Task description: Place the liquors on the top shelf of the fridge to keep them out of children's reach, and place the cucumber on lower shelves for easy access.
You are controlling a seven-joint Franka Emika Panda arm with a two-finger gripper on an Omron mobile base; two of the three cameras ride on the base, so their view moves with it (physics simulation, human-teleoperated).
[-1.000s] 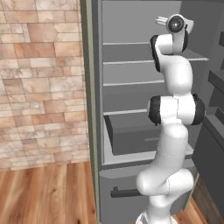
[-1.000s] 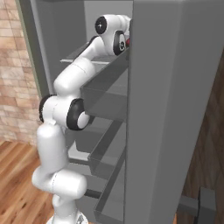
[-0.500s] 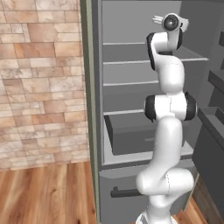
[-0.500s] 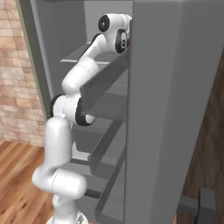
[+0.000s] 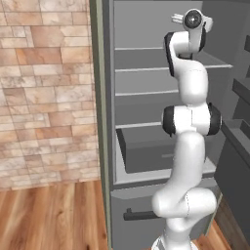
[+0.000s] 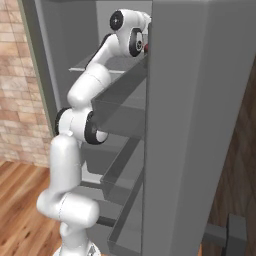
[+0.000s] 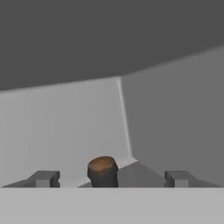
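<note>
Bottle work is the step in hand: the squat liquor bottle (image 7: 103, 171) is being picked up from high inside the fridge (image 5: 105, 122). In the hand view its brown round top sits right between the two dark tips of the claw (image 7: 111, 178), and neither tip touches it. The claw is spread wide, with a gap on each side of the bottle top. Behind the bottle are the grey back wall and the corner of the fridge.

In the base views the arm reaches up to the top shelf (image 5: 146, 69), and the hand is at that height. A tiny bit of red shows just beside the hand in the right base view, likely the bottle.

I think the next move is to close the claw on the bottle, without bumping it over. Then the arm has to draw back with it. I cannot tell where the other bottle and the cucumber are.

A second ago the claw was pressed tight. Now it is open. The arm stands straighter and taller than it did then.
</note>
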